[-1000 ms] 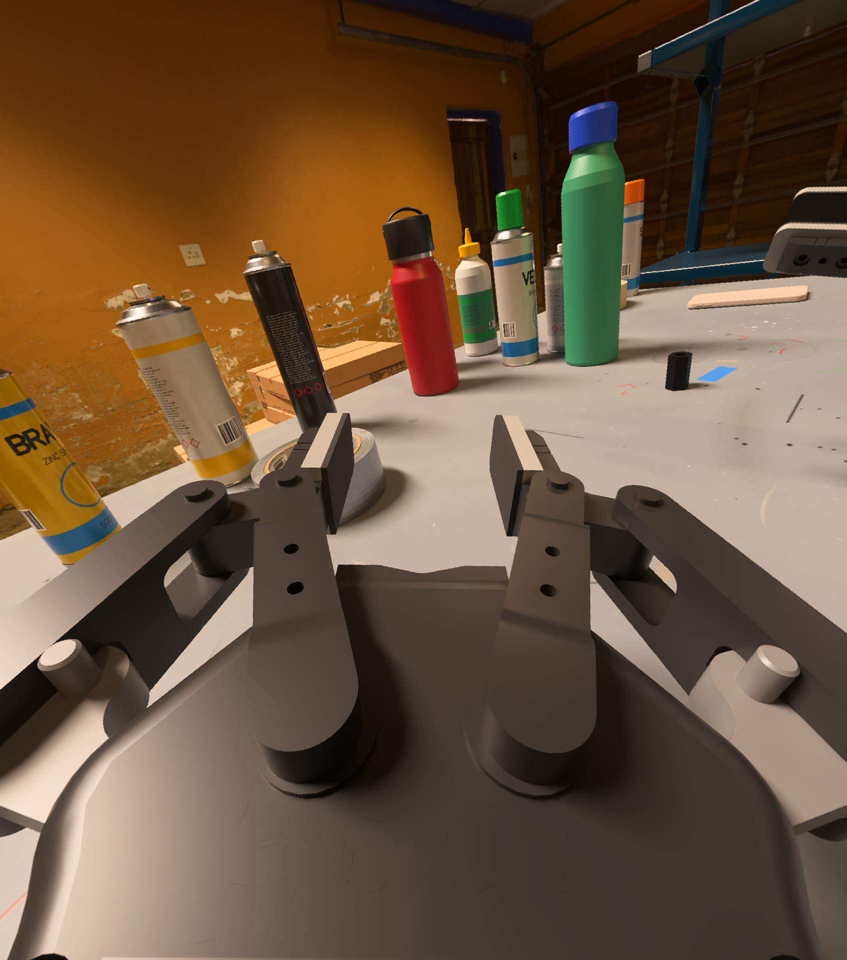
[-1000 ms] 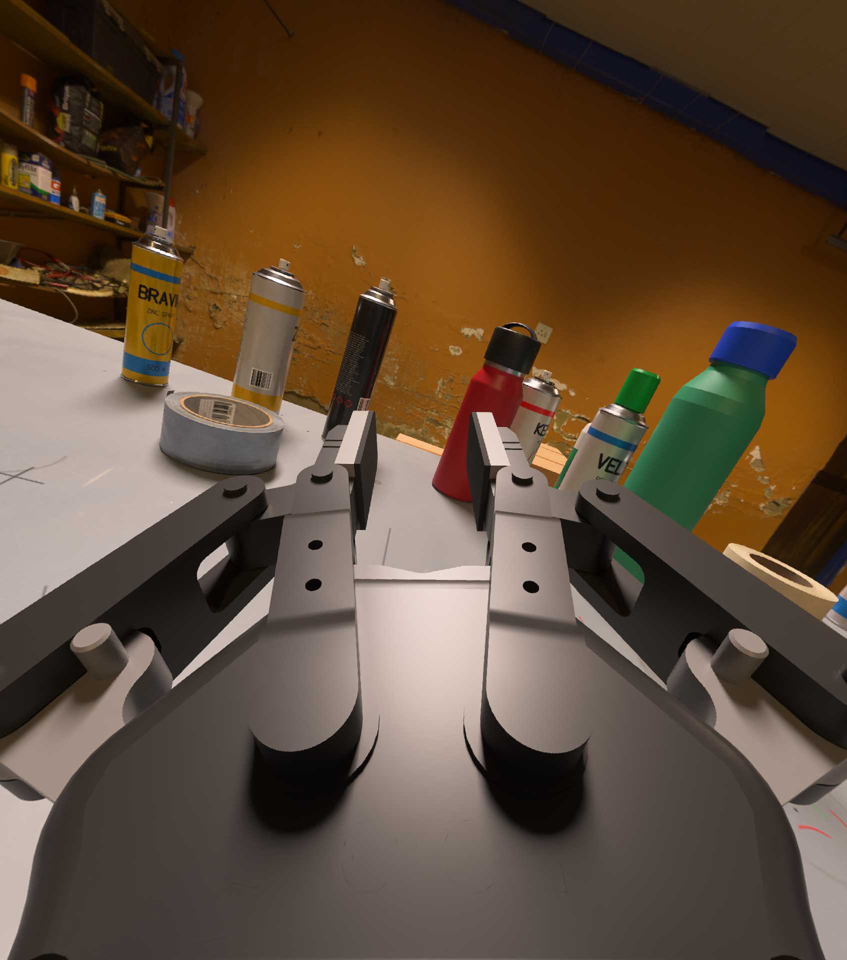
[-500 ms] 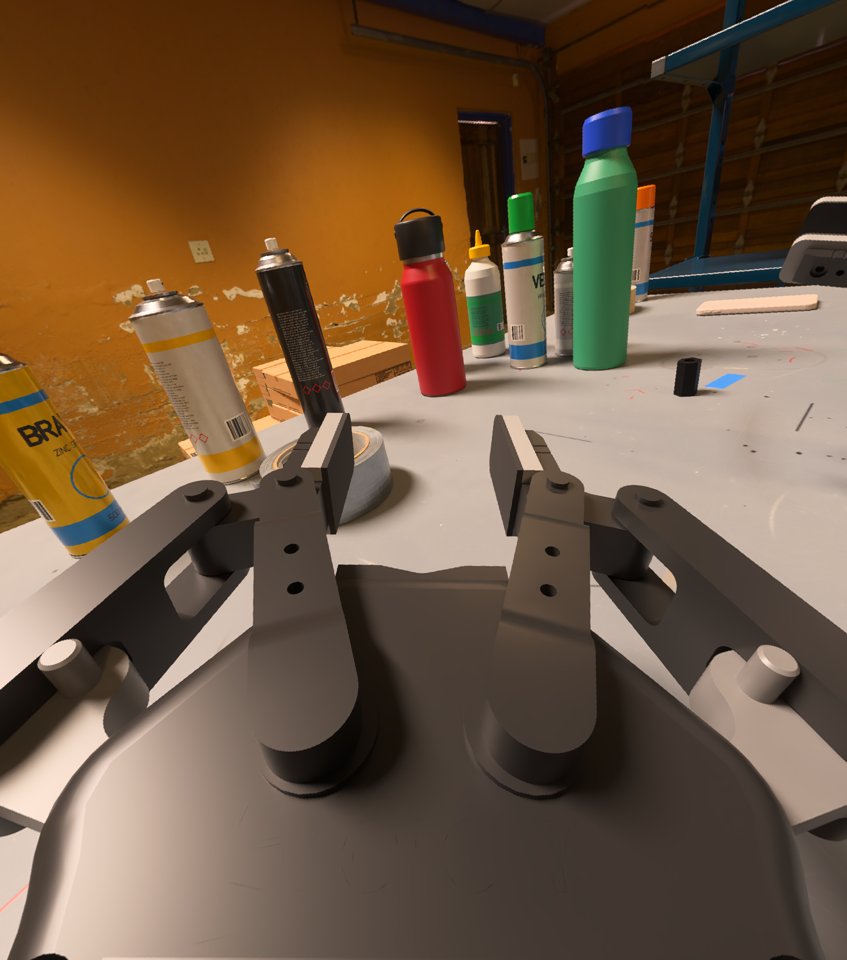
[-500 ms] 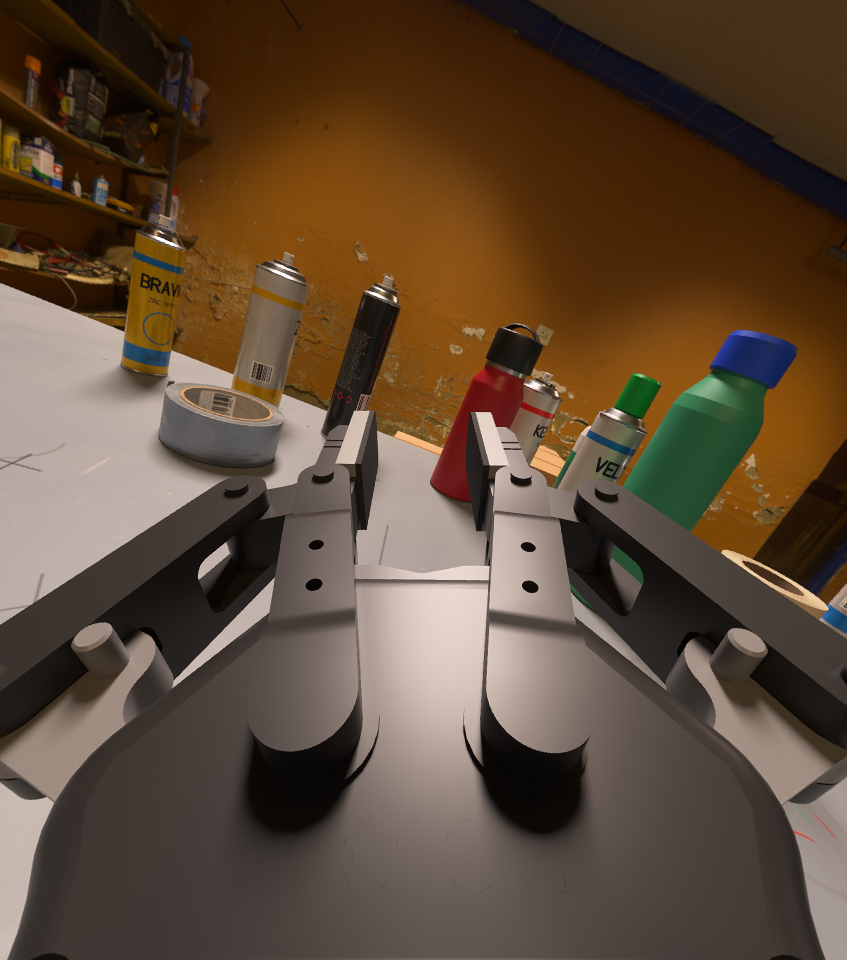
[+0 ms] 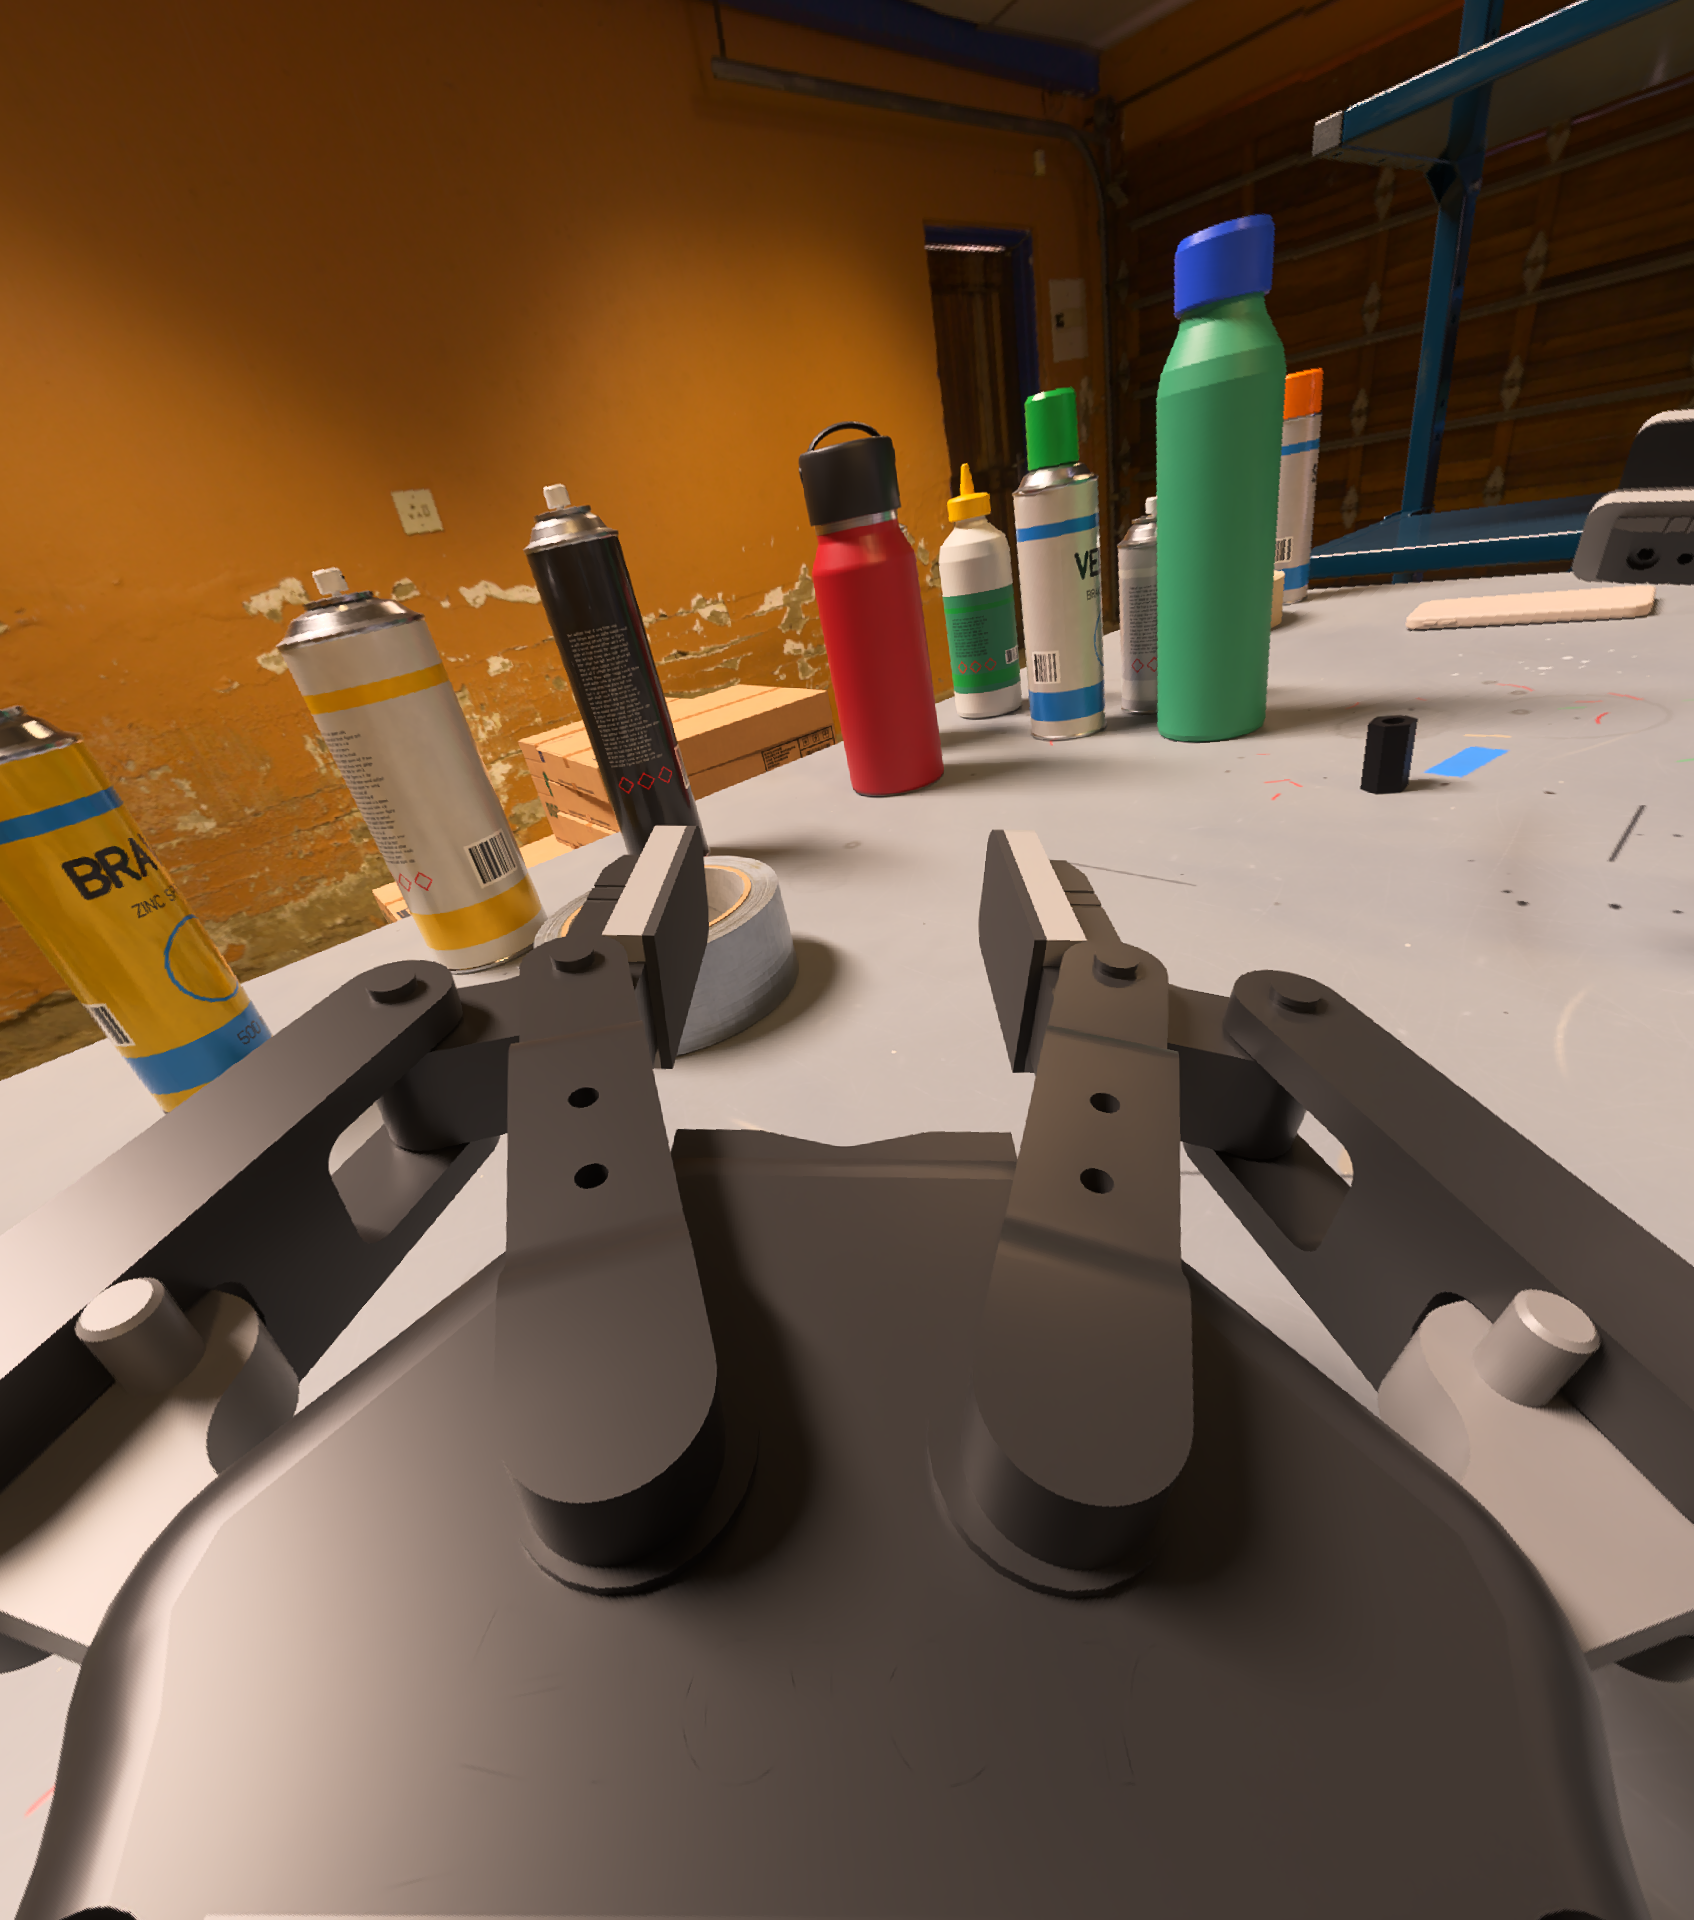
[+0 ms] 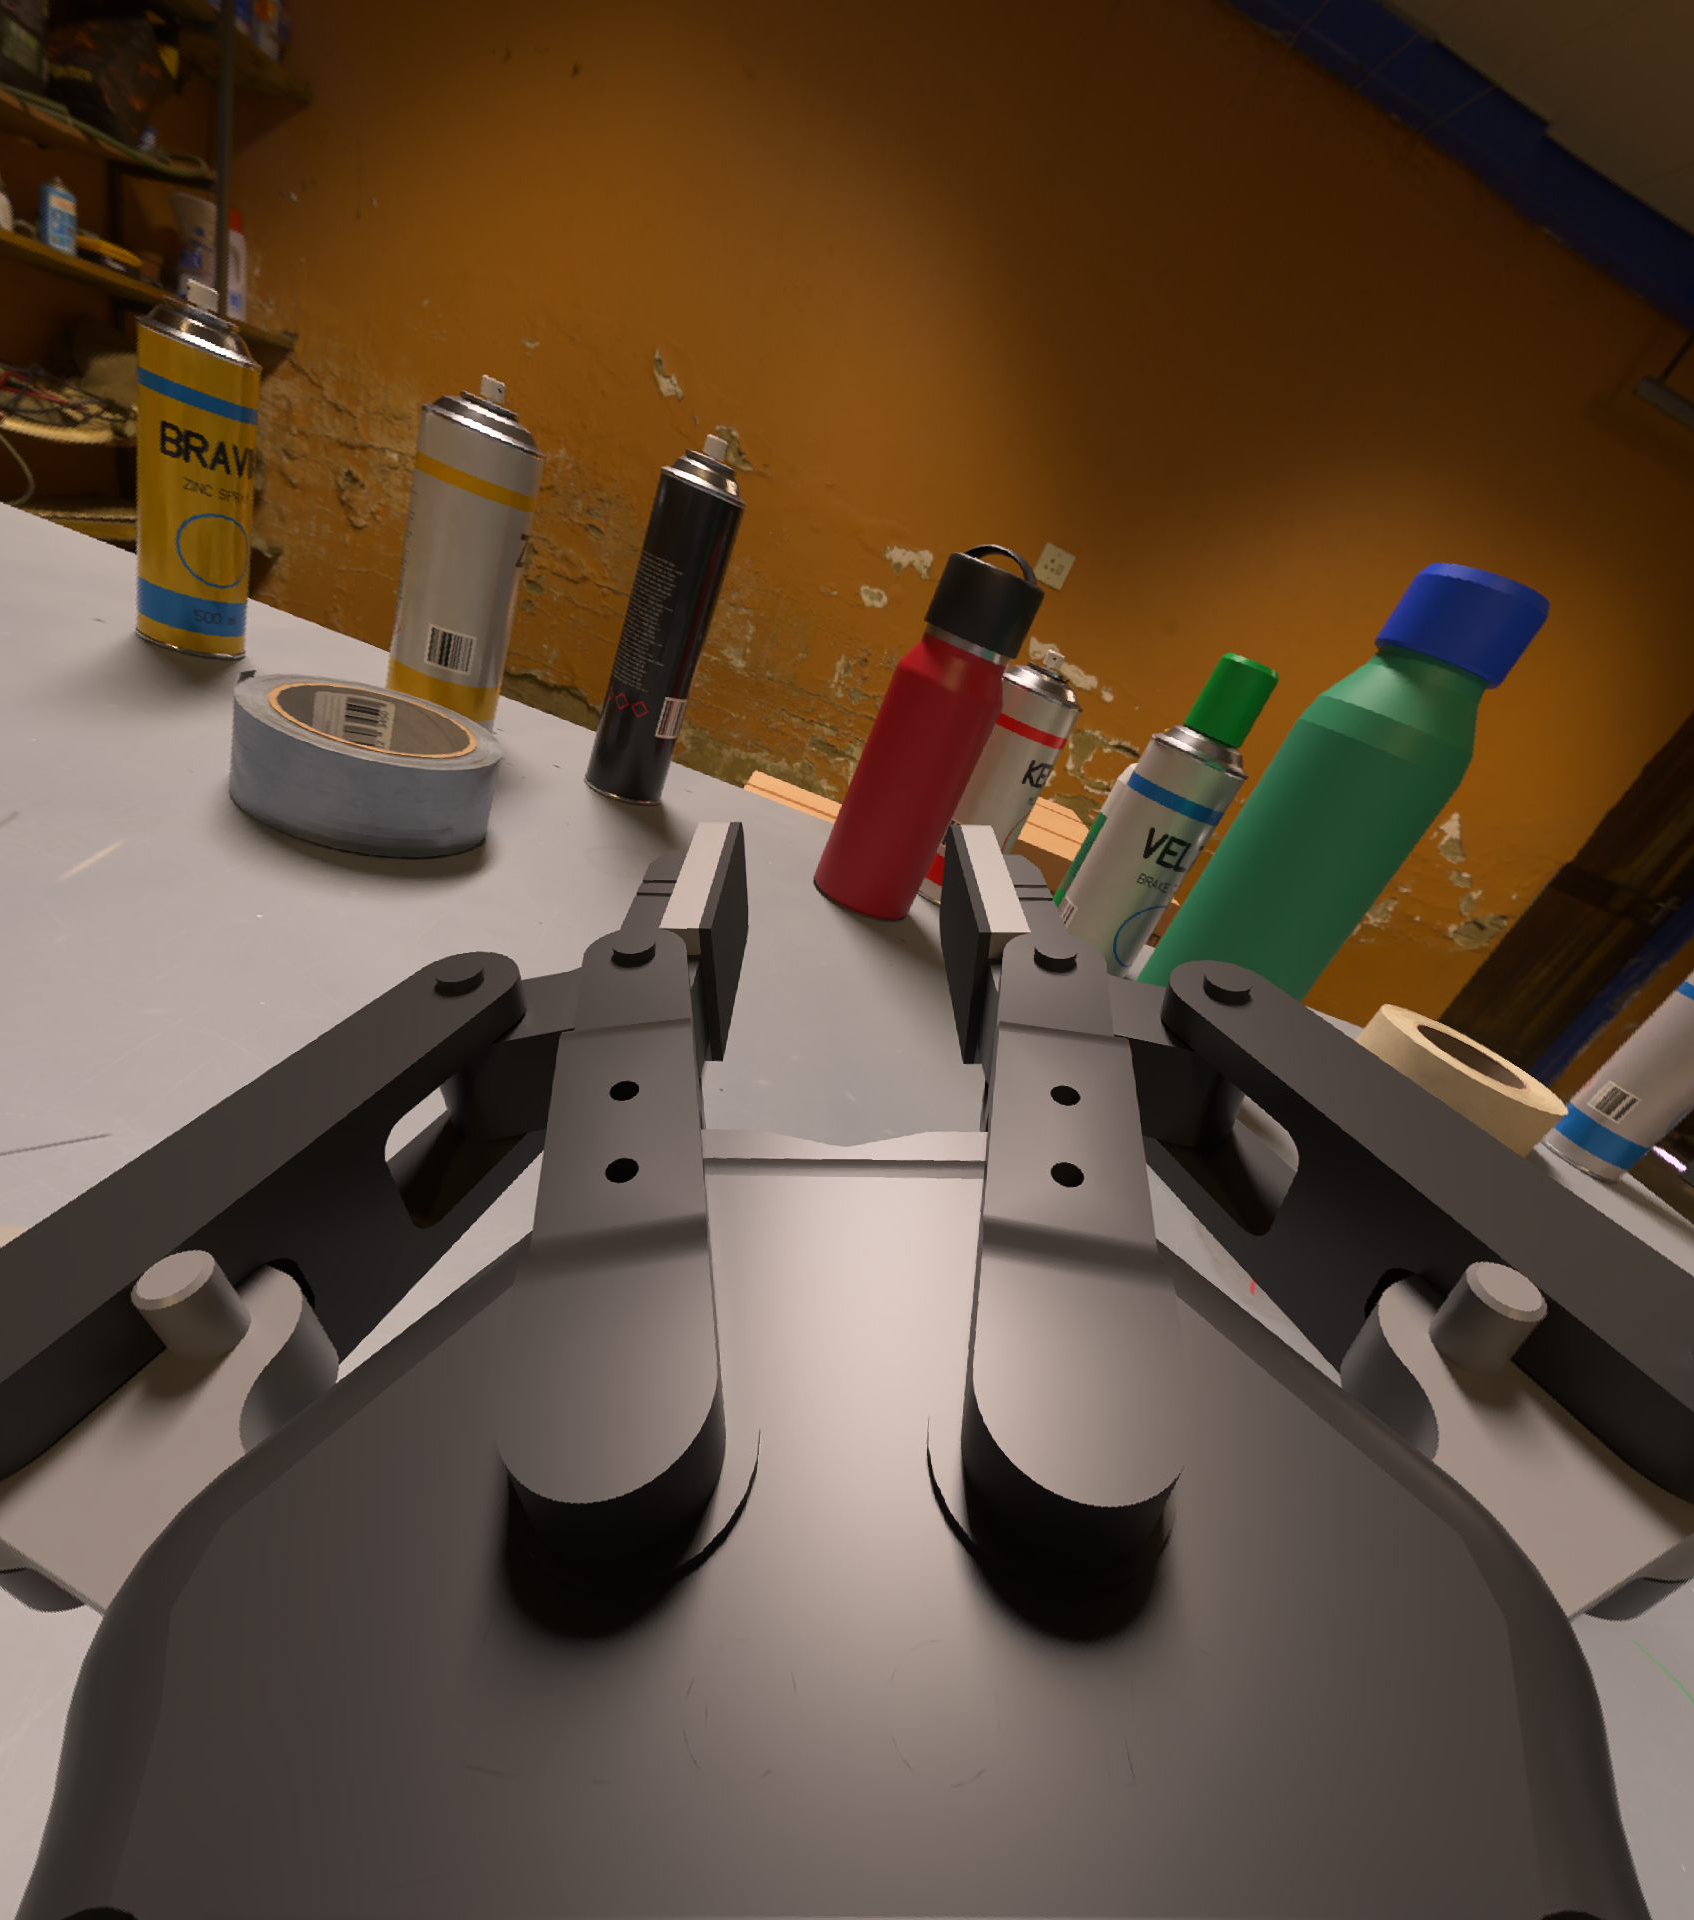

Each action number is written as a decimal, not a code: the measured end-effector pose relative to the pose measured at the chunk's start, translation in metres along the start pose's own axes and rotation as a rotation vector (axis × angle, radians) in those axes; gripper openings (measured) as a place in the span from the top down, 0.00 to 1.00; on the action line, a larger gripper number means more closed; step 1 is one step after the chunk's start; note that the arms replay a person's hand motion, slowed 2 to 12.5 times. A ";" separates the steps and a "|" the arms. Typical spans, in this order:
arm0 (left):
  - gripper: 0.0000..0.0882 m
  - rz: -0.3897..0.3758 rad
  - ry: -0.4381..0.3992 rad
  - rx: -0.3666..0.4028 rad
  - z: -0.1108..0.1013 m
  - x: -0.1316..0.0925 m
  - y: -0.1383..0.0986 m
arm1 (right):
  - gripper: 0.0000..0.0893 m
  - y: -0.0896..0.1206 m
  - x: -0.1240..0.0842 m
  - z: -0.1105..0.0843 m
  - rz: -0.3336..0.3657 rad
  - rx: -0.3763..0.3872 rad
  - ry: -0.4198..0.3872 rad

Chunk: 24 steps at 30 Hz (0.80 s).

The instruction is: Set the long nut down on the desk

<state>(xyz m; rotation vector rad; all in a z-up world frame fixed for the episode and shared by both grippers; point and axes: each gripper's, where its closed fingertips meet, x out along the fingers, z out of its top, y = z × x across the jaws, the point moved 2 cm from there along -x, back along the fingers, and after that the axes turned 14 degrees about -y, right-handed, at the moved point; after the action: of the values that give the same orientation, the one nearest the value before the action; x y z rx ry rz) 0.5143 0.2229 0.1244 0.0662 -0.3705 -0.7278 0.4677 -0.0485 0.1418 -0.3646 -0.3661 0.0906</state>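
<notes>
Presently both grippers are empty: the left gripper (image 5: 838, 925) has its jaws spread wide with nothing between them, and the right gripper (image 6: 843, 935) has its jaws parted more narrowly, also holding nothing. The long nut (image 5: 1388, 755), a small black hexagonal piece, stands upright on the grey desk (image 5: 1445, 987), just beside a blue marker patch (image 5: 1466, 762) and near the green bottle (image 5: 1217, 520) in the row along the far edge. By my judgement the placement is done and only withdrawal is left. Risk: standing on end, the nut would tip or roll if a passing finger or link brushed it. A grey tape roll (image 5: 749, 951) sits close behind the left finger; a careless sweep could shove it toward the black spray can (image 5: 609, 665).
</notes>
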 end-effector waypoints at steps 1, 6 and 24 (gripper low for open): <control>0.46 0.000 -0.001 0.000 0.000 0.000 0.000 | 0.61 -0.001 -0.001 0.000 -0.005 0.000 0.004; 0.46 0.000 -0.006 -0.001 0.002 0.000 0.000 | 0.60 -0.008 -0.004 0.001 -0.031 -0.010 0.022; 0.45 -0.003 0.001 0.021 0.003 -0.001 0.001 | 0.52 -0.023 -0.021 0.004 -0.108 -0.051 0.189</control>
<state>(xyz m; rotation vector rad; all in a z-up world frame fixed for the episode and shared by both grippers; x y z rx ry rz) 0.5128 0.2245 0.1273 0.0864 -0.3776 -0.7264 0.4475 -0.0716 0.1463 -0.3996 -0.2012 -0.0587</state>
